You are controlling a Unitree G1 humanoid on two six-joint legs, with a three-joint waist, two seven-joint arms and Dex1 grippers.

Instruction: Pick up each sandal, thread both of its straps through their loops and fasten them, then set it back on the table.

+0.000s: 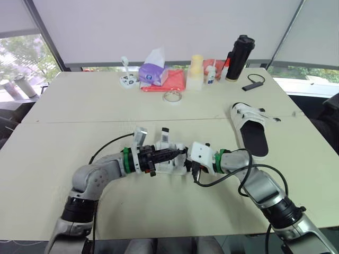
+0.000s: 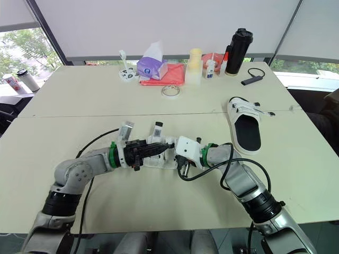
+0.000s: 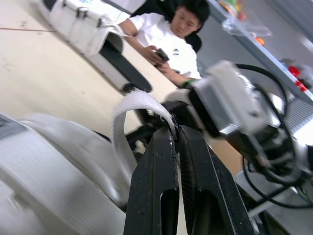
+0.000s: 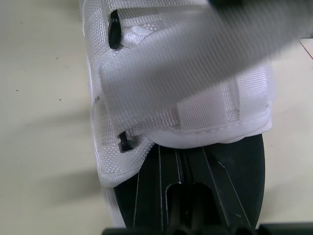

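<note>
A white sandal (image 1: 170, 165) with a black footbed lies at the front middle of the table, between my two grippers. From the left, my left gripper (image 1: 182, 152) reaches over it, shut on the free end of a white strap (image 3: 139, 100), which arches up from the upper. Coming in from the right, my right gripper (image 1: 186, 163) is shut on nothing, over the sandal's footbed (image 4: 230, 171) at the open end. The right wrist view has a strap (image 4: 195, 58) across the upper with black loops beside it. A second white sandal (image 1: 249, 129) lies flat at the right.
At the table's far edge stand a purple tissue pack (image 1: 152, 71), a red bag (image 1: 170, 82), a yellow cup (image 1: 196, 71), small bottles and a black flask (image 1: 238, 57). A tape roll (image 1: 172, 96) and a black cable (image 1: 254, 83) lie nearby. A seated person (image 3: 166, 34) is in the left wrist view.
</note>
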